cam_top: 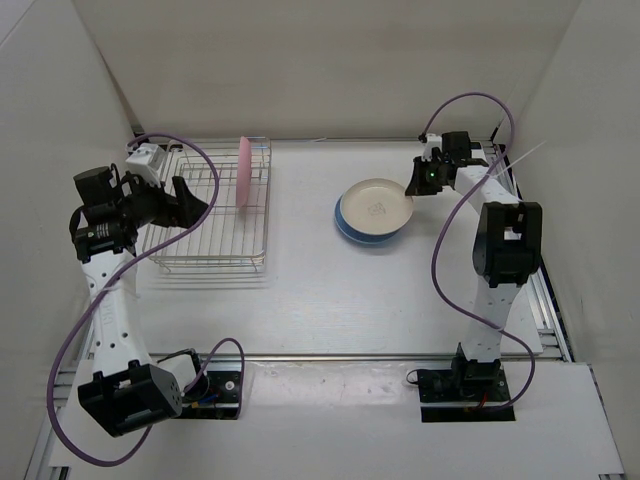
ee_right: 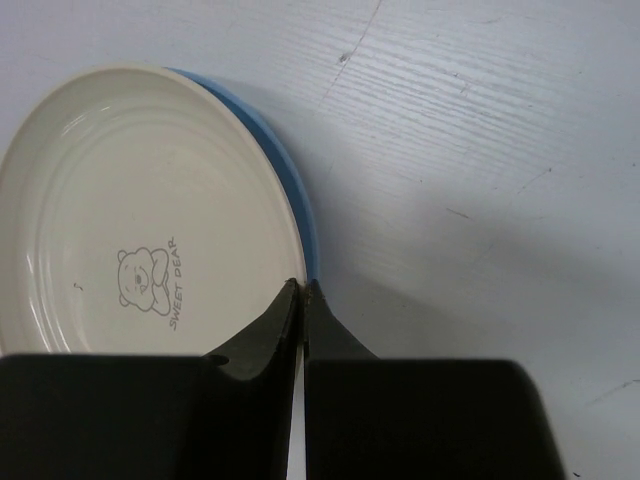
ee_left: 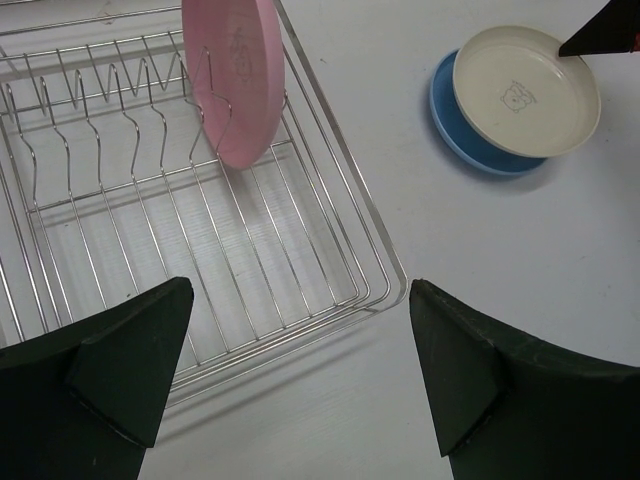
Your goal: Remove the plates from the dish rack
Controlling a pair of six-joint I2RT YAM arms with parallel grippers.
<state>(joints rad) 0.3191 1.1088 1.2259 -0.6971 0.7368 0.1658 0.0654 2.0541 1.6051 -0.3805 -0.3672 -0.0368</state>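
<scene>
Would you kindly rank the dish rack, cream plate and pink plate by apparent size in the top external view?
1. dish rack
2. cream plate
3. pink plate, standing edge-on, so only a thin sliver shows

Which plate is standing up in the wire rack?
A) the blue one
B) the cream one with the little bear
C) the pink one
C: the pink plate stands on its edge between the wires of the dish rack, while the cream plate is held by the right gripper just over the blue plate outside the rack.
</scene>
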